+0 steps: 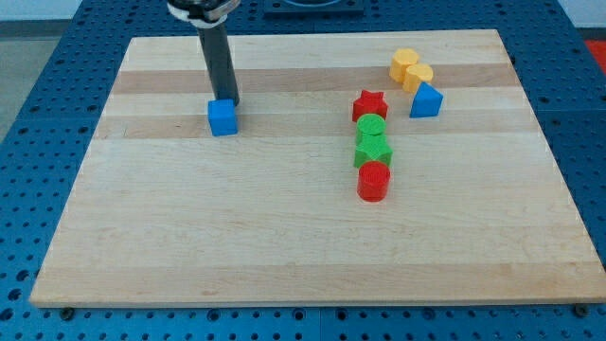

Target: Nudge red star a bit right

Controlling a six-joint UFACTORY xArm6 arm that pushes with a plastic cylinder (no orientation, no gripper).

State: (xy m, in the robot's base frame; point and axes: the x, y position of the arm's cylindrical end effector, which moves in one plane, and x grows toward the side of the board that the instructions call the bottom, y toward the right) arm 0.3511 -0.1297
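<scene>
The red star (369, 104) lies on the wooden board (284, 237), right of centre near the view's top. Just below it, touching or nearly so, a green round block (371, 128), a green star-like block (373, 152) and a red cylinder (373, 181) form a short column. My tip (229, 101) is far to the star's left, right behind the top edge of a blue cube (222, 117). The dark rod rises from there to the view's top.
Two yellow blocks (410, 69), a hexagon and a heart, lie up and right of the red star. A blue triangular block (425, 100) sits just below them, to the star's right. Blue perforated table surrounds the board.
</scene>
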